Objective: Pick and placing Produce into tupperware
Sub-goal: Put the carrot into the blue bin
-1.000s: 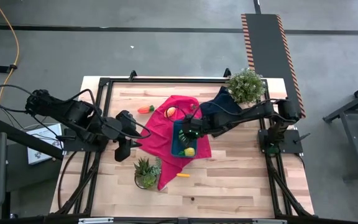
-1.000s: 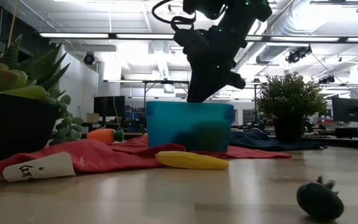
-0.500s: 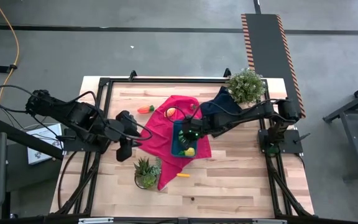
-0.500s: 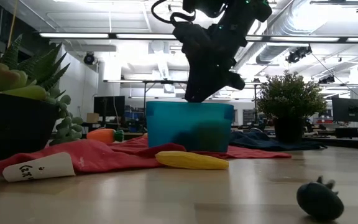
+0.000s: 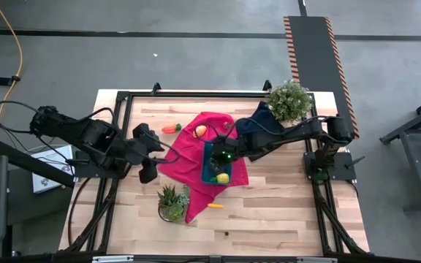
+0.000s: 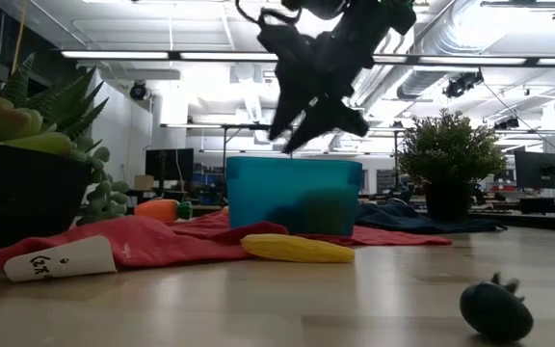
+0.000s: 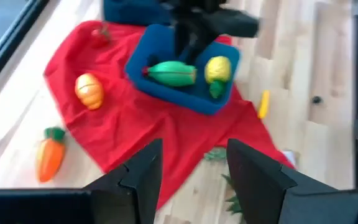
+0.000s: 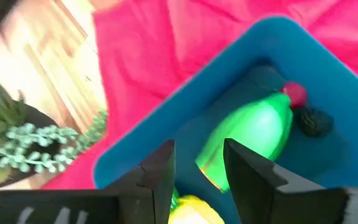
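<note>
Two fingers of the right claw (image 6: 314, 123) stand apart, empty, above the tupperware (image 6: 294, 196).

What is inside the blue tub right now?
The tupperware holds a green vegetable, a small red piece with a dark top and a yellow piece with a green end. The right gripper above hides part of the floor.

The tupperware (image 5: 215, 165) sits on a cloth (image 5: 188, 153) spread over the table's (image 5: 283, 204) middle, holding at least three produce pieces (image 7: 169, 72) (image 7: 217, 68). Another piece (image 5: 201, 131) lies on the cloth toward the far edge; one (image 5: 170, 128) lies off the cloth there; one (image 5: 215, 206) lies toward the near edge.
</note>
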You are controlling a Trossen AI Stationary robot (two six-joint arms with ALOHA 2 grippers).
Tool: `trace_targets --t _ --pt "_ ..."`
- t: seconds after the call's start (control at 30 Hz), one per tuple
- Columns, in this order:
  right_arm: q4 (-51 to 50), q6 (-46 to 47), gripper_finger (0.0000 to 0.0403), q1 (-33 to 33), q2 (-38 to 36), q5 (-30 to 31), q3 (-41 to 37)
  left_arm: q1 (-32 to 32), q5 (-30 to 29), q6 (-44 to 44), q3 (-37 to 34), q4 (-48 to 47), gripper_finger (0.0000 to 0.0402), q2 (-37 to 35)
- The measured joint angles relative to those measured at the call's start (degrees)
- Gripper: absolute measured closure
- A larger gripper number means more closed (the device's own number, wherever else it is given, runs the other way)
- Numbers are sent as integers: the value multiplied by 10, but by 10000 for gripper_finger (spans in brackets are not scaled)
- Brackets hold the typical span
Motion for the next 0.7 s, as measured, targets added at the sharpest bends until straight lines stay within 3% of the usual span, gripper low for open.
trace_targets --t 0.17,0.43,0.7 --pt "57 -34 273 5 -26 9 0 96 29 22 0 -26 236 0" --pt "72 -119 273 24 -115 108 0 281 109 149 0 -27 236 16" --pt "76 -201 273 4 -196 133 0 389 128 238 0 -11 236 62"
